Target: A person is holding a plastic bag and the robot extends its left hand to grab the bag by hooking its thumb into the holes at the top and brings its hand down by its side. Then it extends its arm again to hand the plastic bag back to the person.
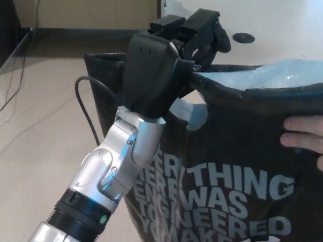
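The plastic bag (237,166) fills the right and centre of the head view, dark and hanging upright, its top edge running roughly level across the frame and its long sides dropping out of the bottom of the picture. A cut-out handle hole (194,115) shows pale near the top, just right of the robot's wrist. The left hand (166,60) is right up at the bag's rim, black palm casing facing the camera, its fingers (202,30) curled over above the top edge; the thumb is hidden behind the casing, so whether it is hooked into the hole cannot be told. A person's hand (303,136) pinches the bag's right side, fingers lying flat on the plastic. Pale writing on the bag reads "THING", "WAS", "NEERED", the line starts covered by the silver forearm (118,161). A black cable (86,108) loops off the arm to the left. Behind, beige floor (45,126) and a dark round spot (244,38).
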Motion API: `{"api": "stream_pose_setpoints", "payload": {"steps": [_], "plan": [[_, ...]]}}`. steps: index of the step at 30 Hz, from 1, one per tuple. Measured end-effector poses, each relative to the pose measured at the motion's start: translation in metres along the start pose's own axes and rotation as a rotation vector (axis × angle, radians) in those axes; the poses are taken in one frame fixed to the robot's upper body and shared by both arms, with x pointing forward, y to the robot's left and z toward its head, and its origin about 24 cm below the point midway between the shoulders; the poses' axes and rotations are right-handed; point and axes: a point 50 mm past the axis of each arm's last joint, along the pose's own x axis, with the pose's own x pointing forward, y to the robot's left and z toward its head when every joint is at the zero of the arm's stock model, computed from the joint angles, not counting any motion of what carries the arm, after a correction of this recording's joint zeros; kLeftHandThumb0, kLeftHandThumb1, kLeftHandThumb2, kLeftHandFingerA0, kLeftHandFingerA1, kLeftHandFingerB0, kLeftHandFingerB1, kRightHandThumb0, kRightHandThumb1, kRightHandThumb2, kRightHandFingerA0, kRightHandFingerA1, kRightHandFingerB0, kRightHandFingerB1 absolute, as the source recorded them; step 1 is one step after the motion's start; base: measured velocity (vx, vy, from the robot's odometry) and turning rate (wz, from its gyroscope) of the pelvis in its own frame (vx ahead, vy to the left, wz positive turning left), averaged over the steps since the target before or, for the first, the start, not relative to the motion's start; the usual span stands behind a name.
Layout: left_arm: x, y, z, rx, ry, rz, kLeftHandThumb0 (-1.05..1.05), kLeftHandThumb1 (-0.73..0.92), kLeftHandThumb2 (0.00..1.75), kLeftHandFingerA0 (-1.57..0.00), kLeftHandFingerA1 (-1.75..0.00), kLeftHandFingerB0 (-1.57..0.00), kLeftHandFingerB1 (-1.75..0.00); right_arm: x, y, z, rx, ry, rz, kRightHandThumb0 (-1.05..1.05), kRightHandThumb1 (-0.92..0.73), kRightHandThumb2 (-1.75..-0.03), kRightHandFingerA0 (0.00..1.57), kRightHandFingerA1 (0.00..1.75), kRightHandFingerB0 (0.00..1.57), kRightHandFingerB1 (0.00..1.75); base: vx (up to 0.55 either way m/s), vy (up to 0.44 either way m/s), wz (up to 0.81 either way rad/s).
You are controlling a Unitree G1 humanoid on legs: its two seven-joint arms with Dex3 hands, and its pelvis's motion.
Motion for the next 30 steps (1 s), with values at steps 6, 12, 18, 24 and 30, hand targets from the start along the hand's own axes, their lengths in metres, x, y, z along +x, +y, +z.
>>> {"api": "stream_pose_setpoints", "payload": {"steps": [6,12,18,24,30], "plan": [[-0.013,0.004,-0.011,0.030,0.029,-0.011,-0.07,0.68,0.79,-0.87,-1.75,-0.68,-1.43,-0.001,0.001,-0.002,0.003,0.005,0.000,-0.30,-0.67,-0.60,0.75,0.65,0.64,0.43,0.00,0.000,0.00],[-0.024,0.016,-0.022,0.062,0.055,-0.014,-0.02,0.54,0.97,-1.23,-1.47,-0.87,-1.28,-0.001,0.000,-0.002,0.006,0.007,-0.002,-0.32,-0.68,-0.61,0.72,0.57,0.64,0.43,0.00,0.000,0.00],[-0.038,0.039,-0.044,0.135,0.086,-0.007,-0.08,0.58,0.97,-1.24,-1.42,-0.86,-1.18,-0.001,0.000,-0.002,0.005,0.006,0.000,-0.32,-0.68,-0.61,0.73,0.57,0.63,0.42,0.00,0.000,0.00],[-0.058,0.060,-0.064,0.208,0.121,-0.024,-0.05,0.65,0.94,-0.89,-1.75,-0.72,-1.45,0.000,0.000,0.000,0.000,0.000,0.001,-0.32,-0.68,-0.61,0.76,0.62,0.64,0.43,0.00,0.000,0.00],[-0.093,0.081,-0.076,0.248,0.165,-0.058,-0.05,0.50,1.10,-1.26,-1.43,-0.89,-1.17,0.001,0.000,0.002,-0.001,-0.007,0.000,-0.31,-0.67,-0.60,0.77,0.66,0.66,0.43,0.00,0.000,0.00]]}}
